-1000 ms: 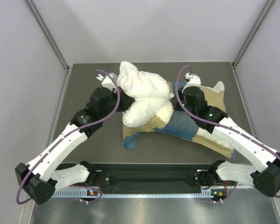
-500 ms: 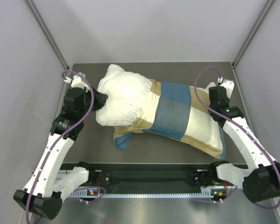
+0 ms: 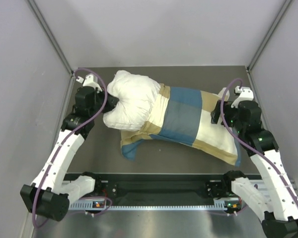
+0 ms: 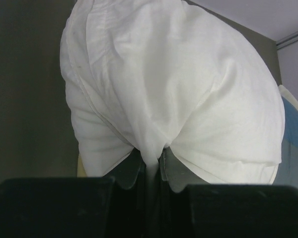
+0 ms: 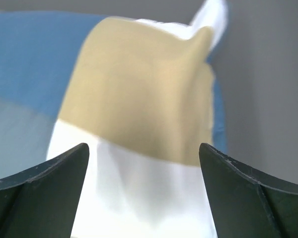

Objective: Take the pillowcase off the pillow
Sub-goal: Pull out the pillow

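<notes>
Pillow [image 3: 131,99] lies across the counter [image 3: 97,151], its left half bare and its right half inside the pillowcase [image 3: 181,116]. Left tool [image 4: 151,157] is pinched tight on a fold of white pillow cloth at the bare end. Right tool [image 5: 143,148] is spread wide, holds nothing and faces the case's tan closed end. Both things look soft and light and bunch readily; the cover likely slides. Best hold, I judge: the case's closed right corner.
</notes>
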